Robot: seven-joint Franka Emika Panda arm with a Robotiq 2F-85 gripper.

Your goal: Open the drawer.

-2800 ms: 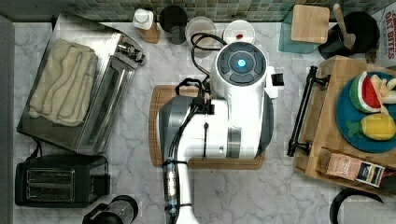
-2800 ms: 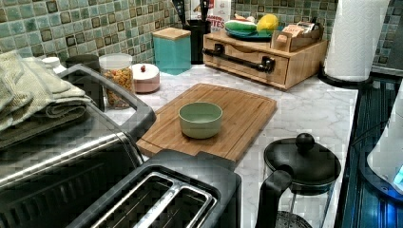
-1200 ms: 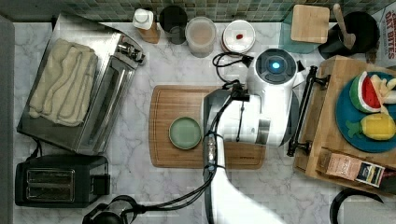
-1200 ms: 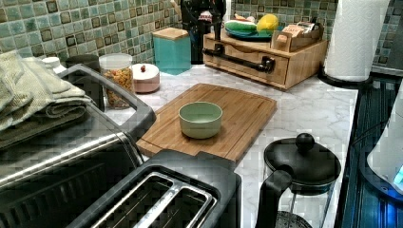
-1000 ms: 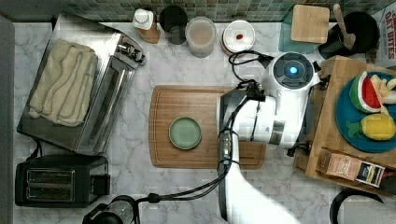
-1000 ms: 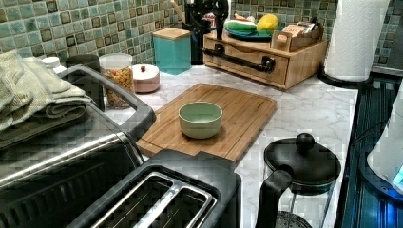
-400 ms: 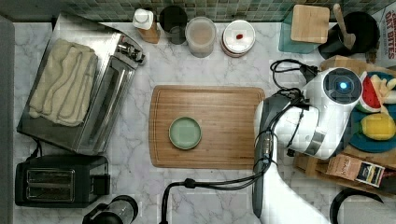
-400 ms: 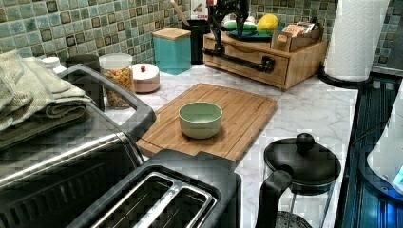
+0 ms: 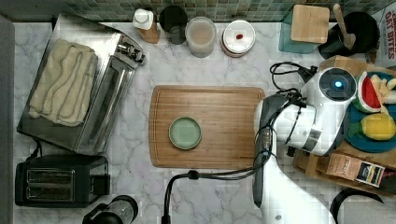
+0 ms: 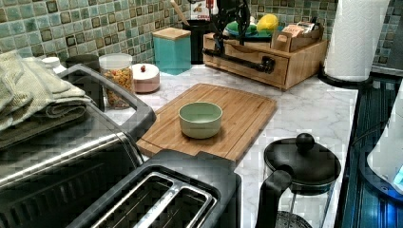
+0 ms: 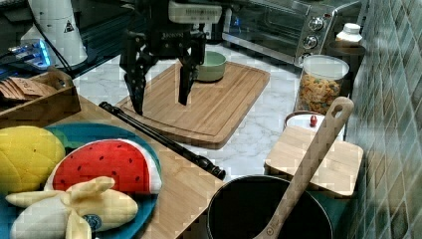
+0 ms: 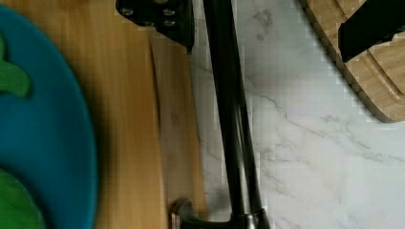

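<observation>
Pincer point(image 11: 158, 102) spread wide above drawer point(image 10: 247, 59) handle point(image 11: 159, 138), beside box point(image 9: 390, 25) lettered "OAT BITES".

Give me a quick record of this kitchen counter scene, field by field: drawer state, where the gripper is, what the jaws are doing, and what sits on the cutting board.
drawer: closed, in the wooden box
handle: long black bar across the drawer front
gripper: above the handle, pointing down
jaws: open, one either side of the bar, not yet closed on it
cutting board: holds a green bowl
top of box: blue plate with toy fruit
</observation>
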